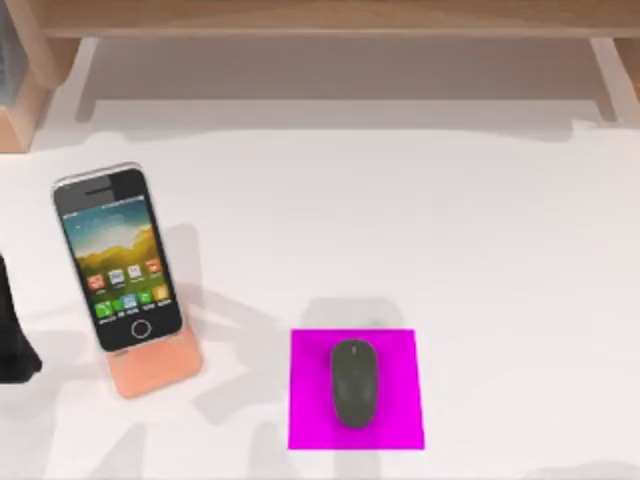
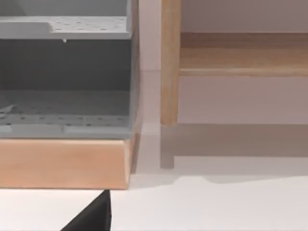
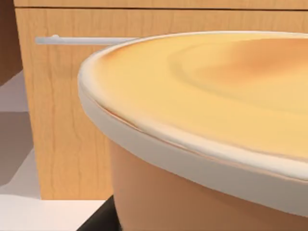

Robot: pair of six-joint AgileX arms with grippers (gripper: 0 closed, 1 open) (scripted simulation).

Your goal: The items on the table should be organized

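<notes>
The smartphone (image 1: 118,258), silver-edged with a lit app screen, leans upright in a peach-orange stand (image 1: 155,368) at the left of the white table (image 1: 480,240). Right of it, near the front edge, the dark grey mouse (image 1: 354,383) lies in the middle of a magenta square pad (image 1: 312,420). My left arm (image 1: 12,340) is a dark shape at the table's left edge, a short way left of the stand and touching nothing. A dark part of my left gripper (image 2: 91,217) juts into the left wrist view. Another dark sliver, of my right gripper (image 3: 102,219), sits low in the right wrist view.
A light wooden shelf unit (image 1: 320,20) runs along the back, with its post (image 2: 169,62) and a grey tray (image 2: 65,77) in the left wrist view. A large orange, cream-rimmed round object (image 3: 202,120) stands close before a wooden panel (image 3: 62,120).
</notes>
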